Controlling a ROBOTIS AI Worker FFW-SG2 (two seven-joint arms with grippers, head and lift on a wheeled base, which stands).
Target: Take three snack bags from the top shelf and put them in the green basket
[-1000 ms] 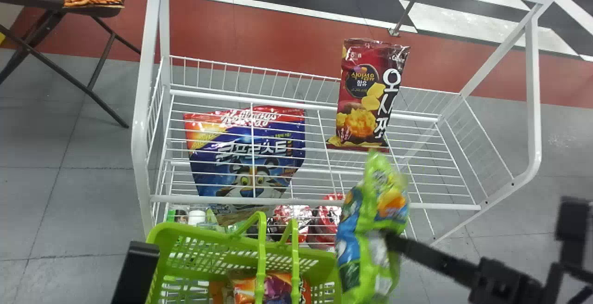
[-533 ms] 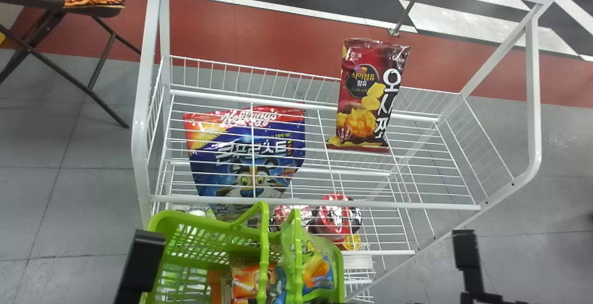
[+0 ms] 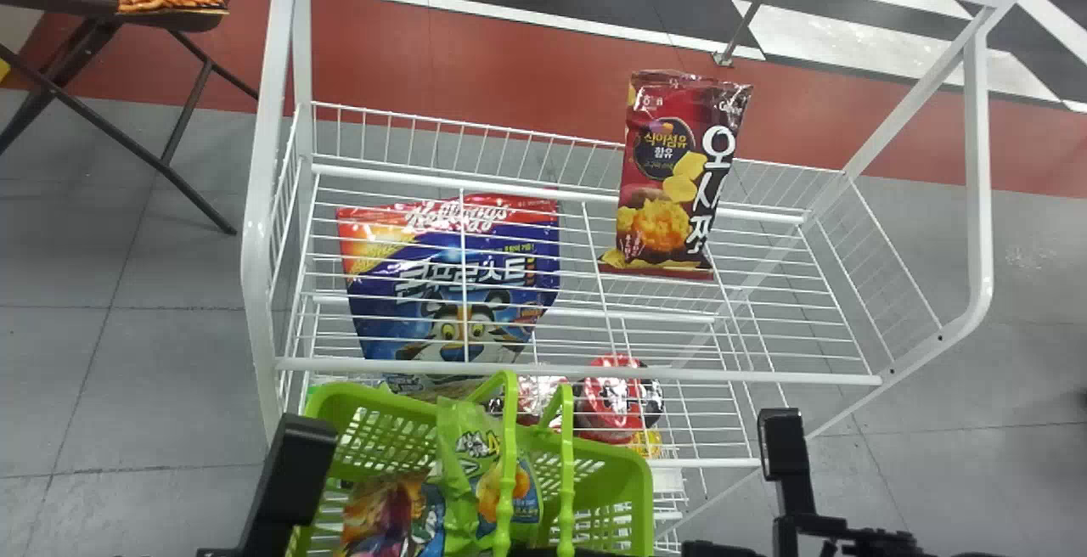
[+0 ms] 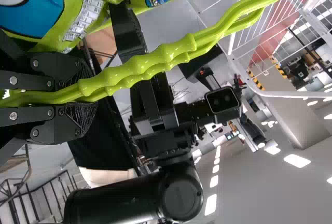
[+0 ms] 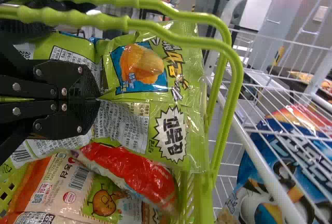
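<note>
Snack bag, judged light, crushable, best held by slack film, was pinched there by the right gripper within the edges of the green basket.

The head view looks forward and steeply down from above a white metal wire rack, with a lime-green plastic basket nearer the camera. The left wrist view, turned sideways, peers closely across the basket's ribbed green handles into the room. The right wrist view, also sideways, faces a shiny green plastic snack bag close up, with the rack beyond. Both wrist views share the handles.
</note>
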